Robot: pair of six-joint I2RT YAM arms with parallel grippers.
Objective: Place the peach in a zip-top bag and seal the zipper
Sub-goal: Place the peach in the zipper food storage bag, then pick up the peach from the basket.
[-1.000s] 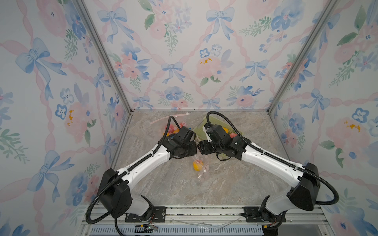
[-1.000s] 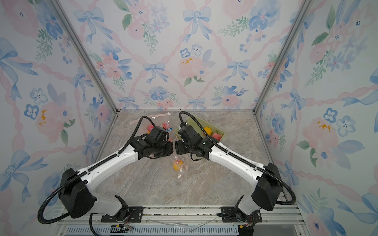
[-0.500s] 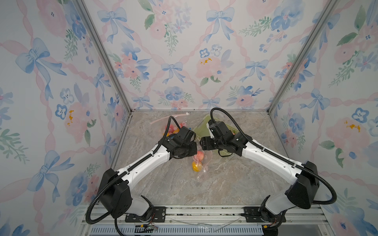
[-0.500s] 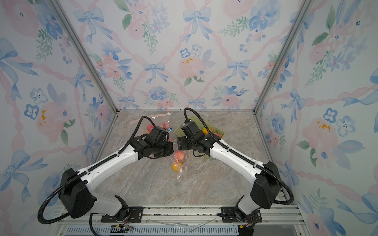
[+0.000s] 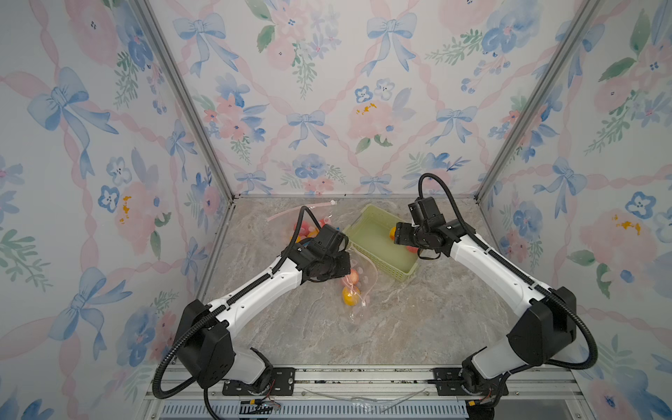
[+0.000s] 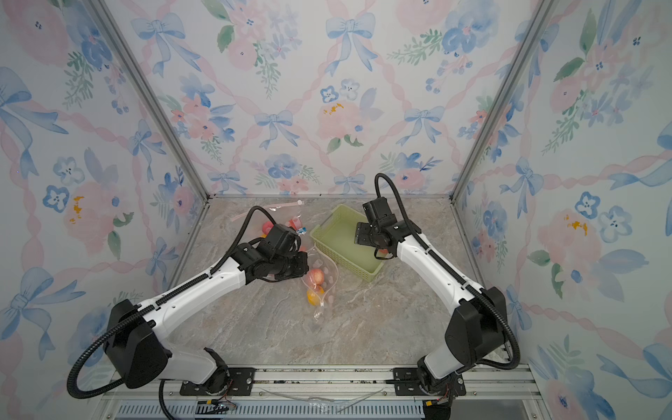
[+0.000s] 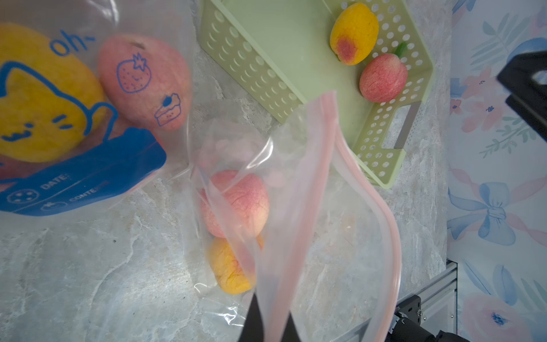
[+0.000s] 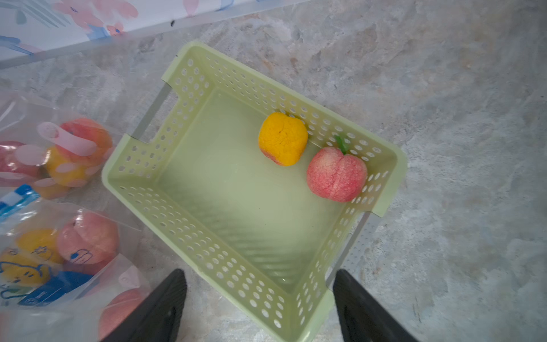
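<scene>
In a top view the clear zip-top bag with a pink zipper strip (image 5: 360,291) is mid-worktop. Its long axis runs front to back, with the mouth toward the right.

Left wrist view: the left gripper (image 7: 272,325) is pinched on the bag's zipper edge. The pink peach (image 7: 236,204) is already inside and the mouth gapes; the right gripper's going back to the basket for another fruit imo.

Right wrist view: the right gripper (image 8: 259,274) has its jaws wide apart and empty, over the pale green perforated plastic basket (image 8: 133,183).

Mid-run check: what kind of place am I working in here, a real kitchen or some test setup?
Most likely a staged test booth, not a kitchen. Flowered wallpaper panels on metal corner posts box in a marble-look table, and an aluminium mounting rail runs along its front edge.
</scene>
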